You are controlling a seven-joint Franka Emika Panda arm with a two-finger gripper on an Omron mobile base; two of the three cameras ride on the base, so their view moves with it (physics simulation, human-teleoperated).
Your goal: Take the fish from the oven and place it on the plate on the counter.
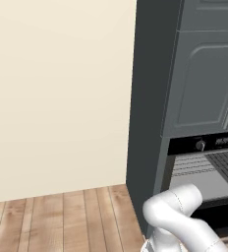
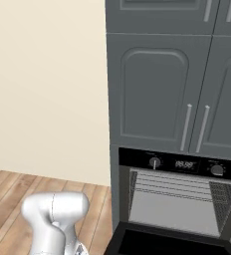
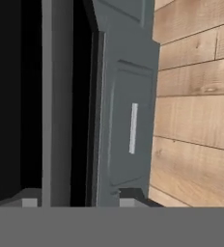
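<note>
The oven is a black wall unit with its door dropped open. Its pale grey cavity and wire racks show, and no fish can be made out inside; the fish is hidden or out of view. In the left base view the oven sits at the right edge, partly behind my white arm. The plate and the counter are out of view. My gripper hangs low beside the oven, pointing down, its fingertips apart with the grey bar along the open oven door showing between them.
Dark grey panelled cabinet doors stand above the oven. A grey drawer front with a pale bar handle lies just ahead of the hand, next to a black surface. Wooden floor and a beige wall lie to the left.
</note>
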